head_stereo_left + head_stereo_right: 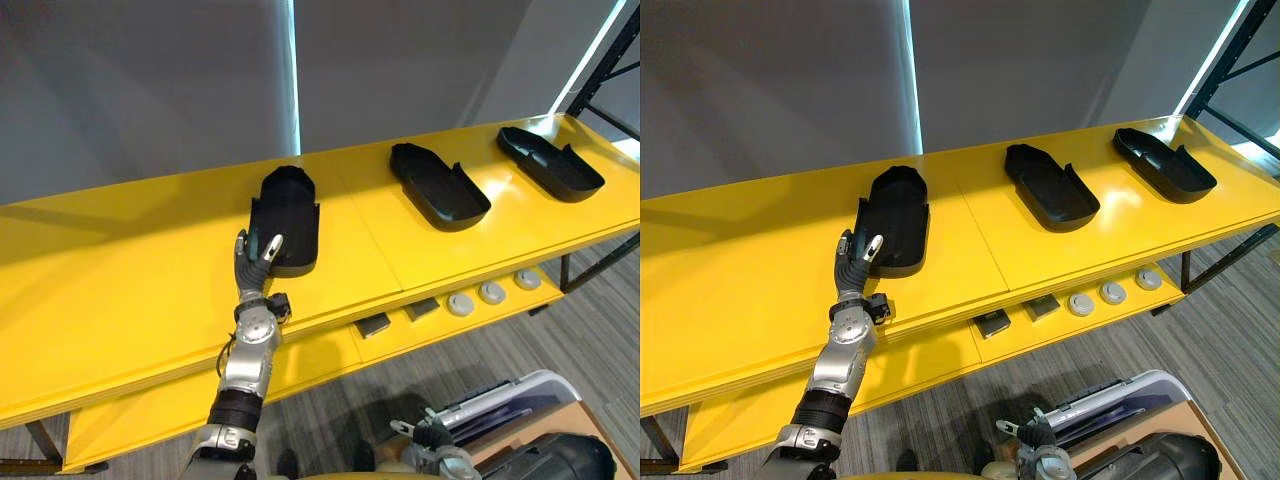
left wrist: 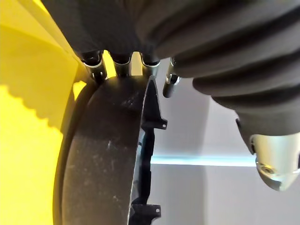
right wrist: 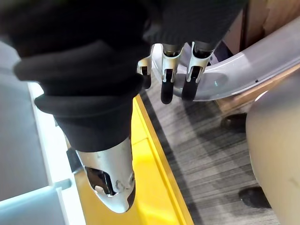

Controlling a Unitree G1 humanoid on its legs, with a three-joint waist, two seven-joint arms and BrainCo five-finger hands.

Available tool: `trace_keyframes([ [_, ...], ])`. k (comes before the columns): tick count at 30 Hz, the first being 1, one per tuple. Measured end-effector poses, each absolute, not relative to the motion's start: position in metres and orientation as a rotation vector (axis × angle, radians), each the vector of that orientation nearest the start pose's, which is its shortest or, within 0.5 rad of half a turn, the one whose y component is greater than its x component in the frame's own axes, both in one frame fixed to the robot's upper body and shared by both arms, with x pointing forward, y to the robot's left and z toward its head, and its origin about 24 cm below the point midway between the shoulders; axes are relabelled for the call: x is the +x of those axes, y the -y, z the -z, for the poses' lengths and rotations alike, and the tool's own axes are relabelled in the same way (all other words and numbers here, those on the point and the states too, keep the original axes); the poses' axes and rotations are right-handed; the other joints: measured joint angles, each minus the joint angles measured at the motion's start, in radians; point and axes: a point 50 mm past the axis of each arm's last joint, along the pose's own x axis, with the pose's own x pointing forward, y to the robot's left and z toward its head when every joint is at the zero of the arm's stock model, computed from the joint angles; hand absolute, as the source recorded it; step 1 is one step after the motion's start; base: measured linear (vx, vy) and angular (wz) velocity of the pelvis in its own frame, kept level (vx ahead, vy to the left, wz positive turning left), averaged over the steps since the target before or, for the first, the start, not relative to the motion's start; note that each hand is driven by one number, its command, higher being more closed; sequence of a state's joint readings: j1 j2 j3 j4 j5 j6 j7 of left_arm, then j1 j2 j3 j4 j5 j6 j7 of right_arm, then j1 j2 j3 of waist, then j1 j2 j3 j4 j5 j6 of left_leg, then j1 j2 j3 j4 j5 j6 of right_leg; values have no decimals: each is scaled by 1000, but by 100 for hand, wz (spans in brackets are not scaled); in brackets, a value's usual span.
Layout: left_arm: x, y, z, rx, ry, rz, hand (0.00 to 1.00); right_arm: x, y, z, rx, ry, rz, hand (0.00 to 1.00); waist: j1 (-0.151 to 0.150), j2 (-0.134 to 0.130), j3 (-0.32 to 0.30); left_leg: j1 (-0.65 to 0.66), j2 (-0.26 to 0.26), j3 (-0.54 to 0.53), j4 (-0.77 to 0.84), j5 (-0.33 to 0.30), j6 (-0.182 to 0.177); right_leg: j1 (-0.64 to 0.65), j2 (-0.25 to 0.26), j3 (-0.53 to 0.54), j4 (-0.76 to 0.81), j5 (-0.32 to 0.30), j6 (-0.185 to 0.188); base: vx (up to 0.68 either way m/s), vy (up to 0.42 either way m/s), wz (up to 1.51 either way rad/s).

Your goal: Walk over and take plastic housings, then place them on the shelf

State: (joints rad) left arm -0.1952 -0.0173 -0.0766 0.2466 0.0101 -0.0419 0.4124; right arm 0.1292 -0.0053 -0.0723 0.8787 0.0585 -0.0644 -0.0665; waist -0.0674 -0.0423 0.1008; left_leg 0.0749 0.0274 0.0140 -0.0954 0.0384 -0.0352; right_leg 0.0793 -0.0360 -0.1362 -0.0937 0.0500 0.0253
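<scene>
Yellow is the long shelf (image 1: 120, 250) in the left eye view, and three black plastic housings lie on its top board, well apart from each other. The left housing (image 1: 290, 215) is near the middle of the board. The middle housing (image 1: 440, 190) is further to the right, and the right housing (image 1: 550, 165) lies near the right end. The left hand (image 1: 255, 255) is stretched out to the shelf and touches the near end of the left housing. Whether it grips this end or only leans on it, I cannot tell.

In the right eye view, a lower board (image 1: 740, 420) shows under the top one. On it lie two dark blocks (image 1: 991, 323) and, to their right, three round grey discs (image 1: 1112, 293) in a row. The right hand (image 1: 1035, 445) hangs low at the bottom edge, above the grey floor (image 1: 1200, 320) and just beside a pale bin (image 1: 1145, 380).

In the left wrist view, the curved black wall of the left housing is directly against the left hand. The place of contact is hidden behind this wall.

In the right wrist view, the fingers (image 3: 167, 89) of the right hand hang down loosely, almost straight, with the thumb apart from them, and they hold nothing. Past them are the rim of the bin and the grey floor beside a yellow shelf edge.
</scene>
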Motion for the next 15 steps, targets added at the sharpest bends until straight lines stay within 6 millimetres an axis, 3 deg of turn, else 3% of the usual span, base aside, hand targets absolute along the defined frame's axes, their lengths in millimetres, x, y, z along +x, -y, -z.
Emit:
trace_keyframes([
  [6, 273, -122, -35, 3, -11, -196, 0, 113, 171, 149, 57, -943, 200, 0, 25, -1, -9, 2, 2, 4, 0, 0, -1, 4, 1, -2, -1, 0, 0, -34, -5, 1],
  [11, 265, -123, -41, 33, 28, -181, 0, 110, 169, 149, 63, -947, 201, 0, 28, -6, -22, 2, 2, 4, -1, 0, -1, 5, 0, -5, 0, 0, 1, -43, -3, 1],
  [15, 258, -121, -62, 153, 144, -202, 0, 104, 169, 151, 64, -956, 208, 0, 29, -9, -39, -12, 3, -7, -1, -8, -6, 0, 0, -10, 4, -4, 4, -22, -2, 6],
])
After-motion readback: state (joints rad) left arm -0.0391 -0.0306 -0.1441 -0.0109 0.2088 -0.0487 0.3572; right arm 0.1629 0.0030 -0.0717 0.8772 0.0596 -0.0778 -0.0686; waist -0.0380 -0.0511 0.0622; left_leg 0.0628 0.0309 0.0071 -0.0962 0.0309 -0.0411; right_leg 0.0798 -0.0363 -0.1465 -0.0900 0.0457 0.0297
